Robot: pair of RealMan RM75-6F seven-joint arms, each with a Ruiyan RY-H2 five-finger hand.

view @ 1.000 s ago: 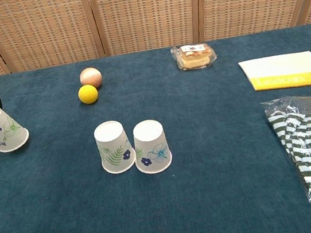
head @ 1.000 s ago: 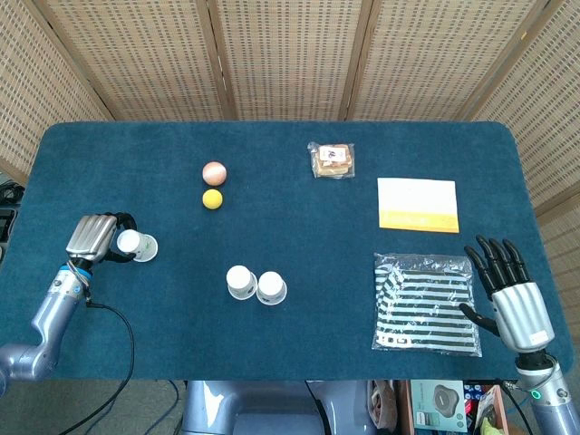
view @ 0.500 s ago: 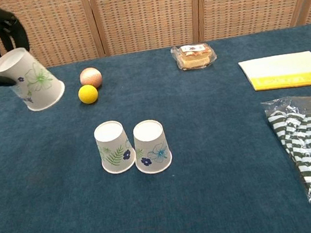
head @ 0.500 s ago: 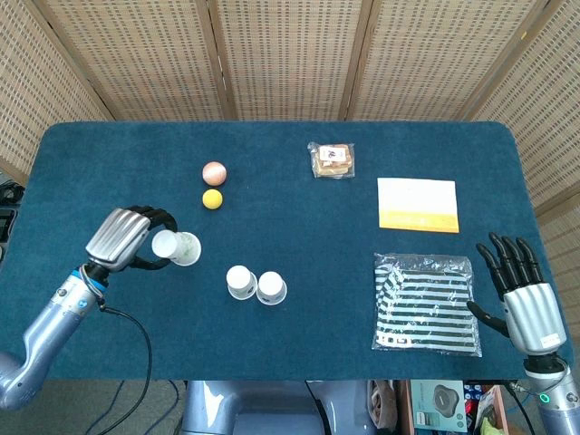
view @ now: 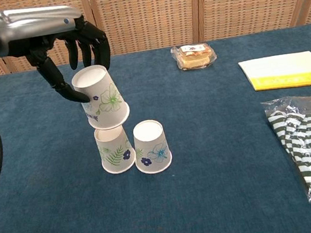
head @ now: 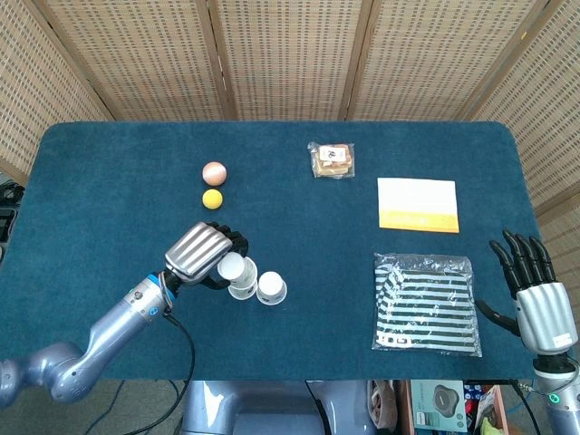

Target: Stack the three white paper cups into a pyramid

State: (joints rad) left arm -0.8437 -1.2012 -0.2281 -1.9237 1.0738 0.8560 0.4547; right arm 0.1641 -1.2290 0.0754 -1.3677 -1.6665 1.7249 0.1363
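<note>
Left hand [view: 67, 47] holds the third cup [view: 102, 97], tilted, over the left base cup [view: 114, 151] near the table's middle; better to level it and centre it across both base cups, bridging onto the right one [view: 152, 146]; right hand [head: 535, 294] hangs spread, empty.

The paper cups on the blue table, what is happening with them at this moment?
The left hand holds a third cup, upside down and tilted, just above the left base cup. The right base cup stands beside it, also upside down. The held cup looks off to the left of the pair rather than centred, so the pyramid is not finished. The right hand is open by the striped bag.
</note>
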